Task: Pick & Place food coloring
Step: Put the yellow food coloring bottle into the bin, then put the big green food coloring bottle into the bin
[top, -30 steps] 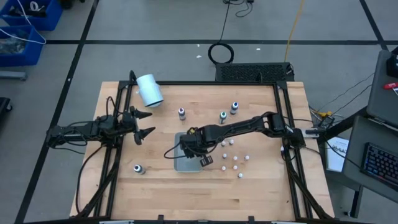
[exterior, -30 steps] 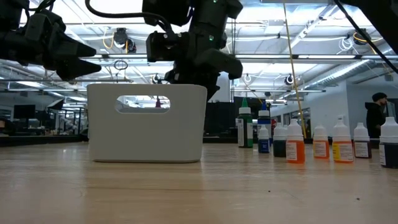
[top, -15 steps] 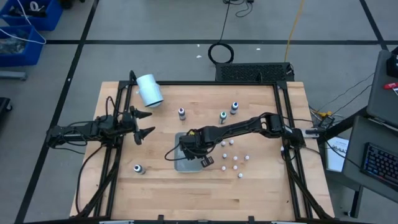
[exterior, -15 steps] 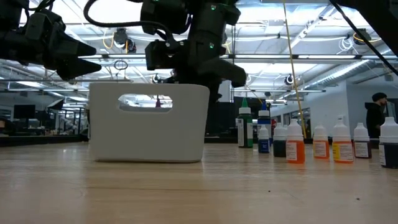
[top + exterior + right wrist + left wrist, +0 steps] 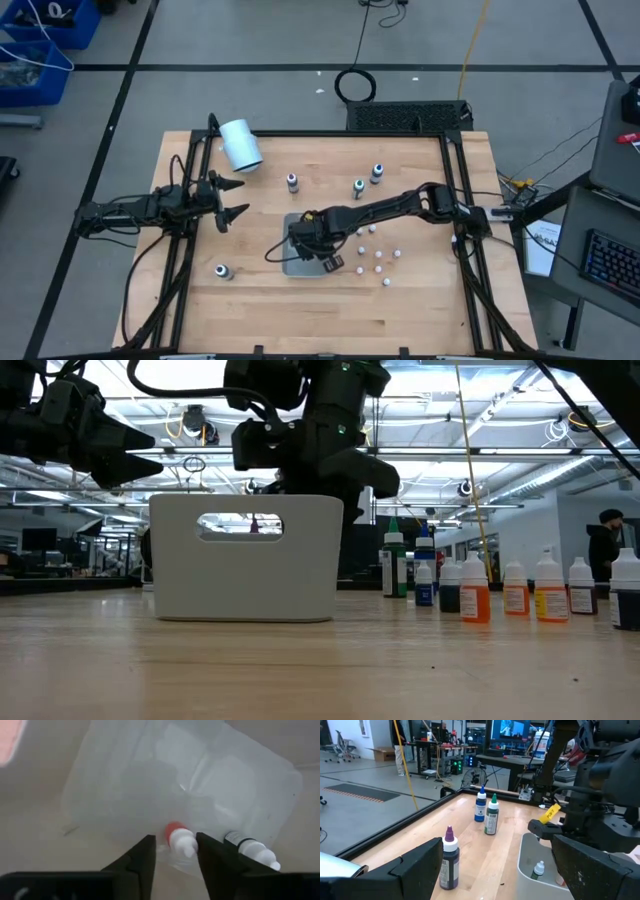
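The right gripper (image 5: 175,857) hangs inside the clear tray (image 5: 296,262) with its fingers parted around a red-collared food coloring bottle (image 5: 180,839), not squeezing it, so I judge this a drop-off, the bottle standing on the tray floor beside another one (image 5: 250,851). The left gripper (image 5: 228,200) waits wide open and empty above the bench (image 5: 420,310) (well apart from the tray), while other bottles (image 5: 375,255) stand on the bench near the tray, probably next in line.

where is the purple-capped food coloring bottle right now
In the high view the purple-capped bottle stands upright on the table's far half, left of the green-capped bottle and beyond the bin.
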Robot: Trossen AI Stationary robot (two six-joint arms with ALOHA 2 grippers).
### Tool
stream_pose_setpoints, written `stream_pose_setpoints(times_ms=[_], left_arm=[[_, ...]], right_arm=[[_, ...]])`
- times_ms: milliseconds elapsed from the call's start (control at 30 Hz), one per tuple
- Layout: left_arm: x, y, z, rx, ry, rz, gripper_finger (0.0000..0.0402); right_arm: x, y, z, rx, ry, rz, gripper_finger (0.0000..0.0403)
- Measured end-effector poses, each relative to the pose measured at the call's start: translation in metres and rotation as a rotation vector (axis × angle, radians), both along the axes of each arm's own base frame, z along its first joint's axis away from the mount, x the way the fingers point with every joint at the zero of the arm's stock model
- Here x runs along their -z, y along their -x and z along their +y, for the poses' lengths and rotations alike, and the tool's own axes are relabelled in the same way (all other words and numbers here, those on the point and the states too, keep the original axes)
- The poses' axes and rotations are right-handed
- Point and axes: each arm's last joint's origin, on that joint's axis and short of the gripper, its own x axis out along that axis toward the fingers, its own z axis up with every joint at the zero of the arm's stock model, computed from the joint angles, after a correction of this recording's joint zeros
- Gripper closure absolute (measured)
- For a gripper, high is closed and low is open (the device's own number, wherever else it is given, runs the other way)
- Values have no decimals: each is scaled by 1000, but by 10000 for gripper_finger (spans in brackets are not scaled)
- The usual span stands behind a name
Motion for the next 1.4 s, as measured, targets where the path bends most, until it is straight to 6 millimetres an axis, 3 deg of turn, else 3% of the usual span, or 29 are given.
stream_pose_setpoints(times_ms=[267,367,500,600,733,833,933,1067,1200,1400], left_arm=[[0,0,0,1,0,2,37],[0,0,0,2,1,3,37],[0,0,0,3,1,5,37],[1,0,0,3,1,5,37],[0,0,0,7,3,4,37],[1,0,0,7,3,4,37],[0,0,0,8,3,4,37],[1,0,0,9,5,4,37],[0,0,0,9,5,3,37],[0,0,0,9,-1,5,37]], right_arm=[[-8,3,5,9,47,-17,243],[-32,11,9,18,131,-61,246],[-78,30,10,70,235,-144,247],[-113,49,-6,204,291,-194,248],[-136,78,-54,414,329,-145,248],[-131,100,-97,546,315,-94,248],[-113,123,-135,645,233,-59,248],[-96,143,-166,720,51,-147,247],[-91,153,-171,704,-6,-197,247],[-91,149,-156,646,-8,-196,247]])
